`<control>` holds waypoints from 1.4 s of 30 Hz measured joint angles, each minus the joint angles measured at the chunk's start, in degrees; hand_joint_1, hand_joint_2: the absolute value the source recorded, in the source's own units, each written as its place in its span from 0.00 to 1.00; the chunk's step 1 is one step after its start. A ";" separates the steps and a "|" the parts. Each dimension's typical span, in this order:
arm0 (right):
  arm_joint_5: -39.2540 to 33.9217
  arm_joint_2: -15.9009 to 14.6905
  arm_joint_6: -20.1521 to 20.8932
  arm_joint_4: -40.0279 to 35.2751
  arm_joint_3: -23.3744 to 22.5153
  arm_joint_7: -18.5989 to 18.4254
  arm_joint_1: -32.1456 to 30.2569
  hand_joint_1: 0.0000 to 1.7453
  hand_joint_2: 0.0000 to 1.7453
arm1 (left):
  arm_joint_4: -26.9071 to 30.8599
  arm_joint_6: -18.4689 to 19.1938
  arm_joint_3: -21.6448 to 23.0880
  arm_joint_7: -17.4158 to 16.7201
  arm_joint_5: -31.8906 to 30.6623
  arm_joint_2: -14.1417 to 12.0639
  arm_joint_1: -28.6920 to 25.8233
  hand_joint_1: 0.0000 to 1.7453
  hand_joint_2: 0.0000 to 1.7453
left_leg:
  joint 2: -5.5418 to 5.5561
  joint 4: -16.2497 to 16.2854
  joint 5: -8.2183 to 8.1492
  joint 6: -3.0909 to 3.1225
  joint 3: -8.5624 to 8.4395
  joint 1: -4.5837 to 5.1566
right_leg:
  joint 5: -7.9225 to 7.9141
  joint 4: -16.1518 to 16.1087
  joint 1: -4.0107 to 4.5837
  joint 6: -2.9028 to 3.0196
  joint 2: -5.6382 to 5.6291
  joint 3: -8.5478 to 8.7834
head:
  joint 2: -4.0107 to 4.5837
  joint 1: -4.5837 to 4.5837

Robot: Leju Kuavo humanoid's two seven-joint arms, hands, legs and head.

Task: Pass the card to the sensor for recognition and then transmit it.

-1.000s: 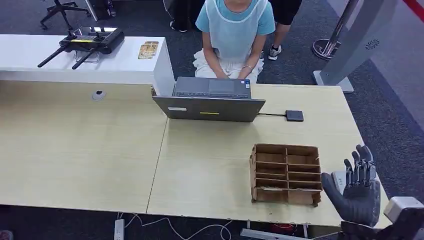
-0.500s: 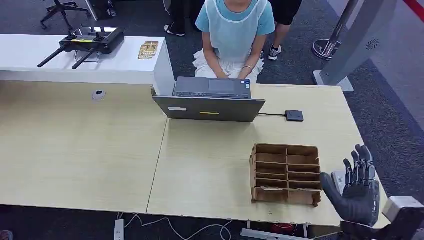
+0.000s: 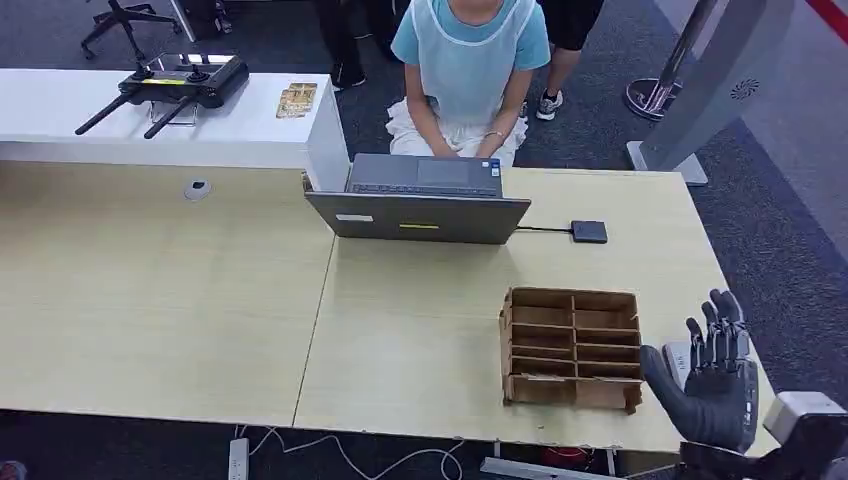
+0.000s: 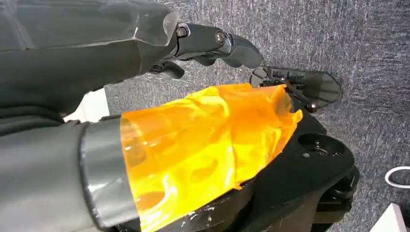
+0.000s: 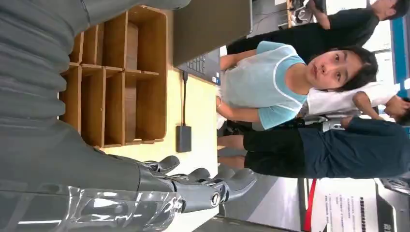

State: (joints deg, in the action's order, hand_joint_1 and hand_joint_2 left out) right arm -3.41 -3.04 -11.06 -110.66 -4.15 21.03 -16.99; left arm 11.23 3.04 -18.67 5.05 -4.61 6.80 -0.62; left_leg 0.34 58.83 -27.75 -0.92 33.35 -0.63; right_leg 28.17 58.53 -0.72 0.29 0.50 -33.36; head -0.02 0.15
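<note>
Card: not identified with certainty. A pale flat piece (image 3: 677, 356) lies on the table (image 3: 200, 300) just beside the right hand and may be it, but it is too small to tell.

Left hand (image 4: 208, 43): hangs over grey carpet, dark fingers loosely extended, nothing in them.

Remote controller (image 3: 165, 88): on the white counter beyond the table's far left, well apart from the work.

Laptop (image 3: 420, 212): at the table's far edge, lid tilted back away from the seated person (image 3: 468, 60).

Sensor (image 3: 589, 231): small dark pad just right of the laptop, joined to it by a cable; nothing on it.

Wooden organizer (image 3: 572, 348): near the front edge, and no card can be made out in its compartments.

Right hand (image 3: 712, 378): raised just right of the organizer, fingers upright and spread wide, holding nothing.

Progress, as judged: at the start. Card not yet picked up; presenting it to the sensor and handing it on both remain.
</note>
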 joint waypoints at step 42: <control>24.40 -6.23 -4.72 0.44 3.06 -8.33 -2.61 0.00 1.00 | 0.00 0.79 -0.55 0.15 -0.24 -0.24 -0.15 0.00 0.00 | 0.00 0.00 -0.01 0.01 -0.01 0.01 | 0.00 -0.02 -0.01 0.00 0.00 0.01 | 0.02 0.00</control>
State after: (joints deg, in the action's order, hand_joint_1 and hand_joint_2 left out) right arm 20.99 -9.27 -15.78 -110.22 -1.09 12.70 -19.61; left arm 11.23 3.83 -19.21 5.20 -4.85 6.56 -0.77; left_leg 0.34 58.83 -27.75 -0.92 33.34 -0.62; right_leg 28.17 58.50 -0.73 0.29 0.50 -33.35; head 0.00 0.15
